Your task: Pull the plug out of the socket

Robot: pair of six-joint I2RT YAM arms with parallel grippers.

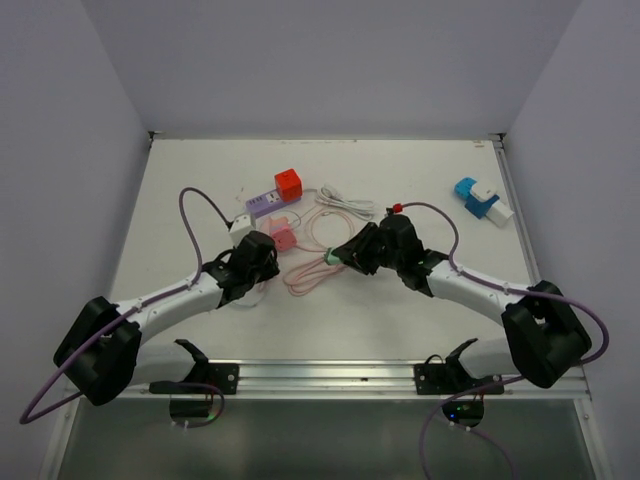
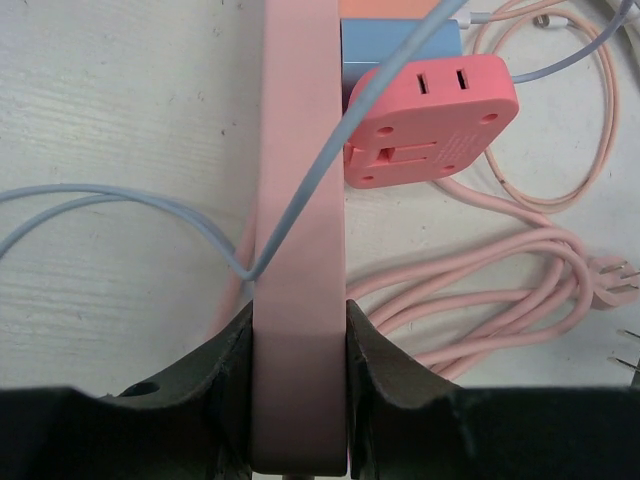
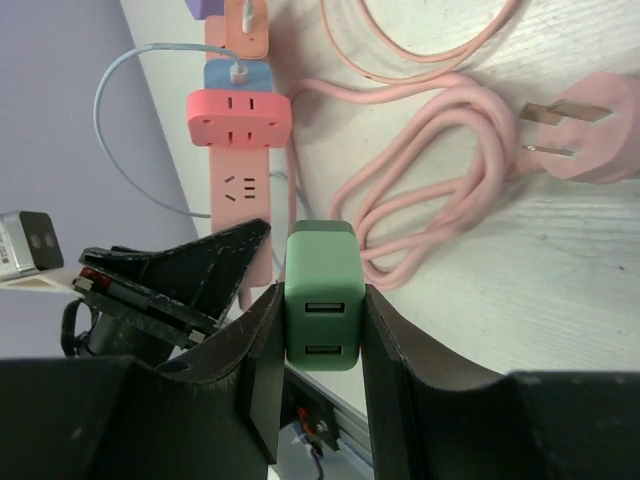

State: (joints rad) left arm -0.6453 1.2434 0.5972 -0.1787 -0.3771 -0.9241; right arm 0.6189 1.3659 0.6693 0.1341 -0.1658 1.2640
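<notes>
Right wrist view gives you the green plug [image 3: 323, 300] clamped squarely between the right gripper [image 3: 322, 292] jaws, its USB ports facing the camera, just beside the end of the pink power strip [image 3: 240, 190]. Your left gripper [image 2: 298, 335] jaws pinch that strip across its width, and the coiled pink cable [image 3: 440, 170] lies alongside.

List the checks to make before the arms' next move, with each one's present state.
1. Left gripper clamps pink power strip: ok.
2. Right gripper clamps green plug: ok.
3. Green plug out of the strip's sockets: ok, they sit apart in the top view.
4. Plug's prongs straight: cannot tell, hidden.
5. No cable across the strip: not ok, light blue cable crosses it.
</notes>
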